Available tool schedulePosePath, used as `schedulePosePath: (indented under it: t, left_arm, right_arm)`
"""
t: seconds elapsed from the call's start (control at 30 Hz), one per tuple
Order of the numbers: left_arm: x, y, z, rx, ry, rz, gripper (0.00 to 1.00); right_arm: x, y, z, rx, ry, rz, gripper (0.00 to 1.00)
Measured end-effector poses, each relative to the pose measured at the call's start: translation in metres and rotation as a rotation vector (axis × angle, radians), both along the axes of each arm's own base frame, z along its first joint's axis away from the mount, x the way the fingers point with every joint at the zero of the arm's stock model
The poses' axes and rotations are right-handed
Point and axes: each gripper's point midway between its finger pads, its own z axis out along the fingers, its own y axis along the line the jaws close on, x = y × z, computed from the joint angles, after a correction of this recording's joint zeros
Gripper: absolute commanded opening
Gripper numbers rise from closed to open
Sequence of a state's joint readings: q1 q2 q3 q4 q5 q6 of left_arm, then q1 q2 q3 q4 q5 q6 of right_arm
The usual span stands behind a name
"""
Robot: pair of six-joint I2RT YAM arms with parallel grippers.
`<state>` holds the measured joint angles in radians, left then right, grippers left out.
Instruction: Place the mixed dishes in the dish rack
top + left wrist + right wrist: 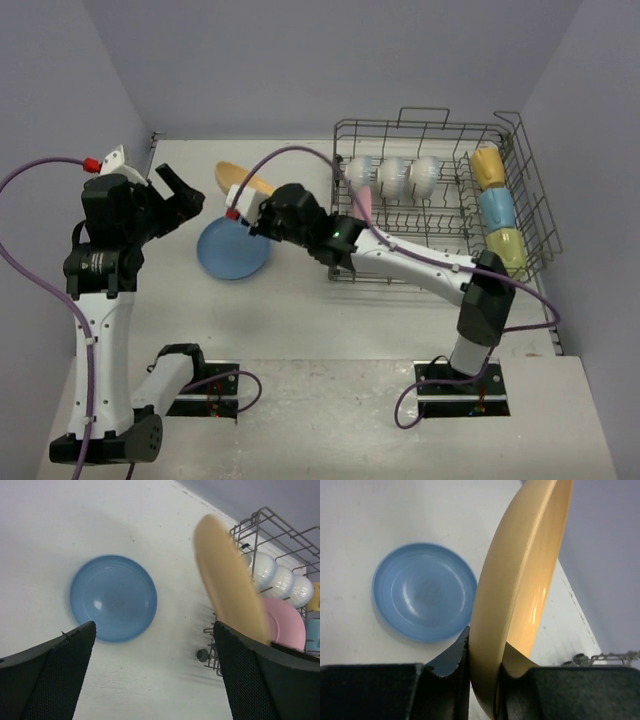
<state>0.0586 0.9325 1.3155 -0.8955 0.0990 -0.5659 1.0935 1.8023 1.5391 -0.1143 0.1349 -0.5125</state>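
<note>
My right gripper (250, 195) (487, 665) is shut on the rim of the orange-yellow plate (243, 178) (520, 580) and holds it on edge above the table, left of the dish rack (440, 195). The blue plate (233, 250) (113, 597) (423, 591) lies flat on the table. My left gripper (178, 192) (155, 675) is open and empty, up to the left of the blue plate. In the rack stand the pink plate (364, 203) (286, 625), three white bowls (394, 176) (280, 580) and the yellow (487, 166), light blue (496, 208) and pale yellow-green (505, 247) mugs.
The rack fills the back right of the table; its wire corner and a small wheel (202, 654) show in the left wrist view. Grey walls close in on the left, back and right. Purple cables loop over both arms.
</note>
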Motion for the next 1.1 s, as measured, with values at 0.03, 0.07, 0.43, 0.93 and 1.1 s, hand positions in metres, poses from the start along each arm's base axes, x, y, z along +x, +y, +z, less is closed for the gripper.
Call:
schedulePosePath:
  t: [0.03,0.07,0.43,0.93,1.1]
  left_arm:
    - [-0.002,0.0,0.005,0.002,-0.021,0.001,1.0]
    - [-0.003,0.0,0.007,0.003,-0.031,0.002,1.0]
    - [0.004,0.005,-0.057,0.001,0.092,0.03,1.0]
    - [0.018,0.007,-0.139,-0.028,0.262,0.069,1.0]
    - [0.014,0.008,-0.166,-0.028,0.338,0.072,1.0]
  right_arm:
    - [0.008,-0.012,0.021,0.061,0.037,-0.044,0.0]
    - [0.015,-0.023,0.042,0.121,0.067,-0.078,0.0]
    - [0.033,-0.254,0.227,0.8,0.319,-0.361,0.0]
    - [0.004,-0.335,0.058,0.822,0.911,-0.636,0.0]
    - [0.0,-0.331,0.046,0.815,0.966,-0.626,0.0]
